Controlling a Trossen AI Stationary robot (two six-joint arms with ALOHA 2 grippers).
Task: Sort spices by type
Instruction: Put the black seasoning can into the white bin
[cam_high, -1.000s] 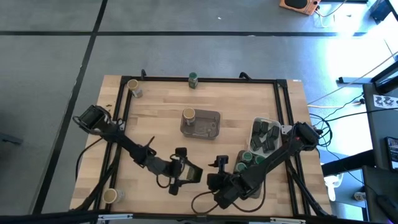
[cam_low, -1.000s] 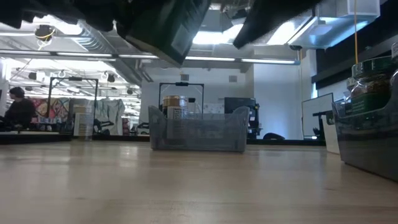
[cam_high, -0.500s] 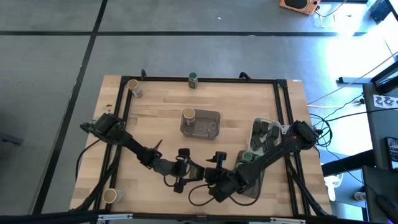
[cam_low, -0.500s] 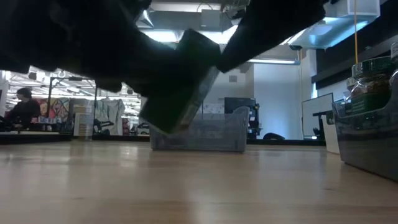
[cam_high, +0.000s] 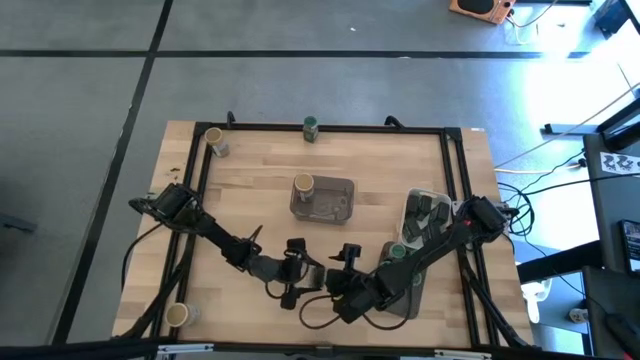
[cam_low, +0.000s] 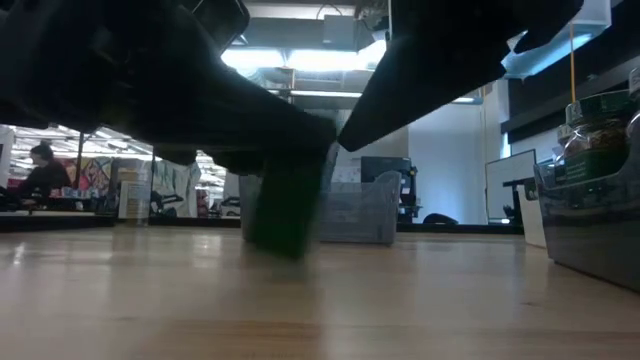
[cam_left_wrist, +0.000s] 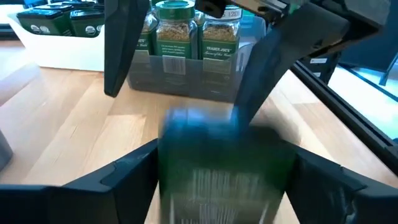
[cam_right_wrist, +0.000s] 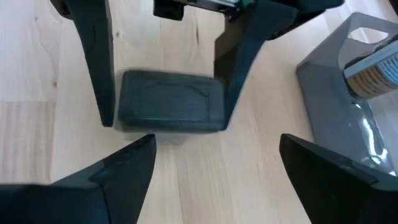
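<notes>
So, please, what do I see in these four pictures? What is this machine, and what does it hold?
Two dark robot arms sort spice containers on a wooden table. One picture looks down from above, one level across the table, two from the wrists. A grey tray holds a tan-lid jar; a white tray holds dark tins. The left gripper is at one dark tin; whether it grips it is unclear. The right gripper faces it, open, empty.

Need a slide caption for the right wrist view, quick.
Dark spice tin between the left gripper's fingers above the wooden table, right gripper open facing it.
</notes>
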